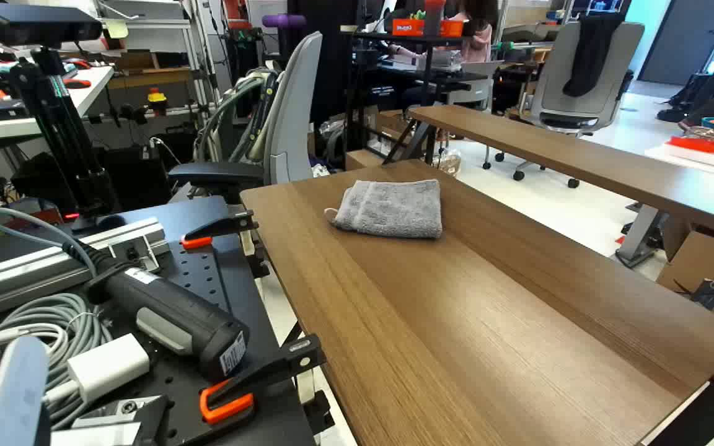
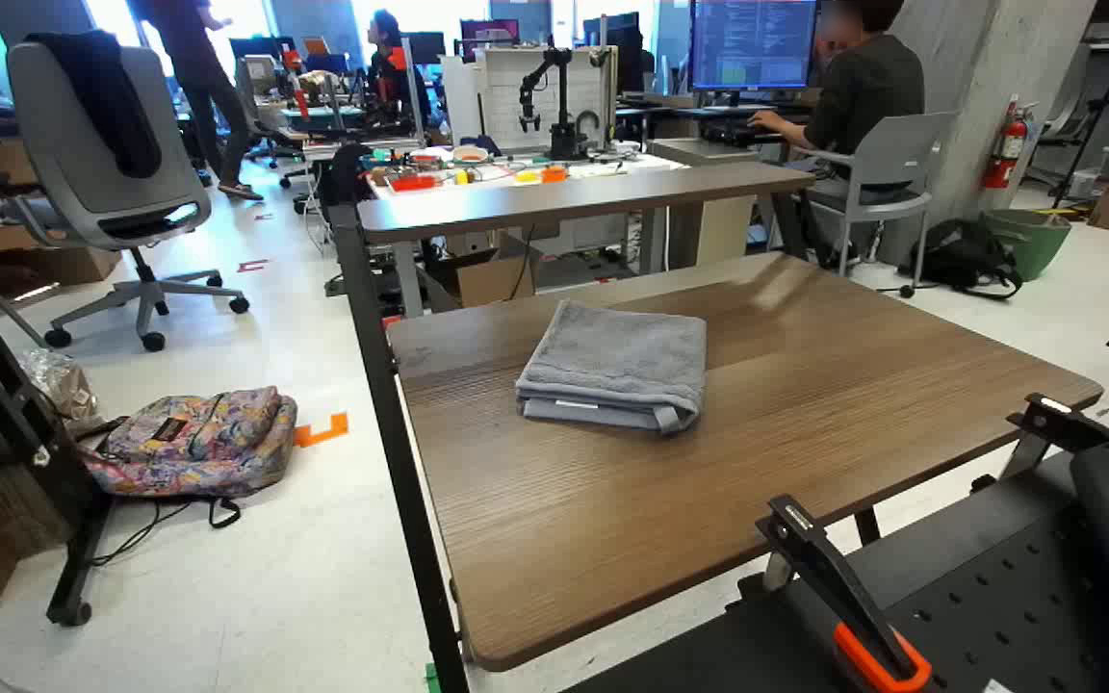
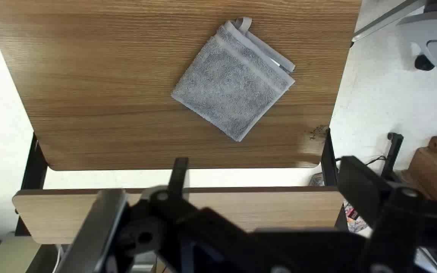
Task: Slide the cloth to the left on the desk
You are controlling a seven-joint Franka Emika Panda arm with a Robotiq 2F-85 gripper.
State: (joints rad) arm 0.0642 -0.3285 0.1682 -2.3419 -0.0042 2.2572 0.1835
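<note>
The grey folded cloth (image 1: pixel 391 209) lies flat on the brown wood-grain desk (image 1: pixel 487 322), toward one end in an exterior view. In an exterior view the cloth (image 2: pixel 617 361) shows its folded edge and a small loop, on the desk (image 2: pixel 612 520). In the wrist view the cloth (image 3: pixel 233 81) lies turned like a diamond on the desk (image 3: pixel 101 83), its loop at the top. My gripper (image 3: pixel 264 163) shows at the bottom of the wrist view, fingers wide apart with nothing between them. It is apart from the cloth. The gripper is out of view in both exterior views.
A narrow raised wooden shelf (image 1: pixel 580 152) runs along a long desk edge; it also shows in the wrist view (image 3: pixel 260 208). A black post (image 2: pixel 391 433) stands at a desk end. Clamps (image 1: pixel 276 368) and a black bench (image 2: pixel 978 597) adjoin the opposite side. A chair (image 1: pixel 295 118) stands near an end.
</note>
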